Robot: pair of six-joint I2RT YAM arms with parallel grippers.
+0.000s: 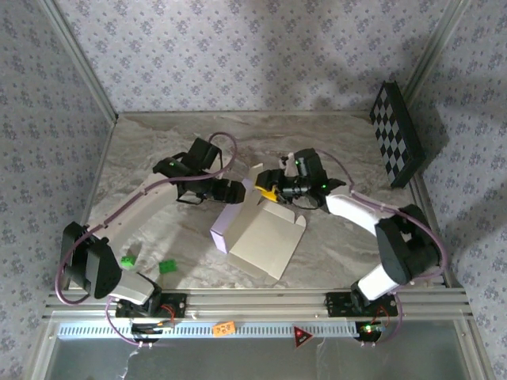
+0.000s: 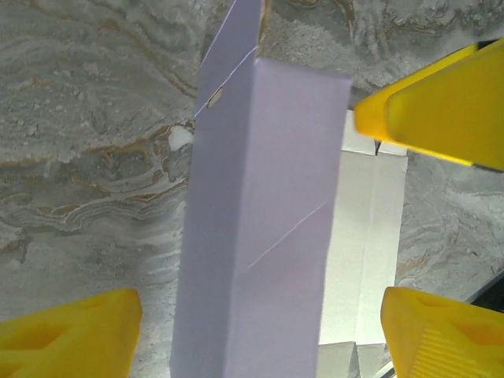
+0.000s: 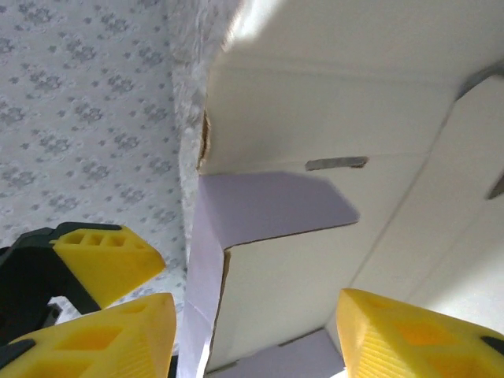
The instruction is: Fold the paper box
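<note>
The paper box [image 1: 265, 237] lies half folded in the middle of the table, cream inside up, with a lavender side wall [image 1: 228, 226] raised along its left. My left gripper [image 1: 239, 191] is open over the box's far left corner. In the left wrist view the lavender wall [image 2: 260, 236] stands between its yellow fingers [image 2: 71, 339], with a gap on each side. My right gripper [image 1: 269, 191] is open at the far edge, facing the left one. In the right wrist view the cream panel [image 3: 315, 268] and a folded-in lavender flap [image 3: 276, 205] lie ahead of the right gripper [image 3: 256, 339].
A black-and-white checkerboard panel [image 1: 396, 134] leans against the right wall. Two small green blocks [image 1: 127, 260] [image 1: 167, 267] lie near the left arm's base. Patterned walls close in the marble table [image 1: 158, 158] on three sides, and a metal rail [image 1: 253, 301] runs along its near edge.
</note>
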